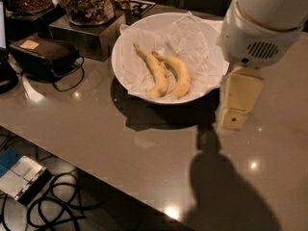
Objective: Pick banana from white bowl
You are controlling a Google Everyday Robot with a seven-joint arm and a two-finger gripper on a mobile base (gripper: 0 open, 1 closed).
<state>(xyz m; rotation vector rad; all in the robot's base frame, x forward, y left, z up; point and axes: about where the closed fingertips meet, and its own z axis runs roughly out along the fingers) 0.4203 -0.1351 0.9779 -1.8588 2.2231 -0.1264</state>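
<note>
Cream claw (236, 101) hangs just beside the white bowl (124, 82), its opening impossible to tell, banana (180, 75) lying inside the bowl

Filled the upper right corner with 1 bulky, rounded white plastic wrist housing (262, 28), marked by a dark slotted vent grille (263, 49) and 1 small dark dot on its lower face. Hung straight beneath it as 1 cream-coloured blocky gripper (235, 114), pointed downward at the right of the view, narrower toward its lower end, with 1 dark round spot there.
</note>
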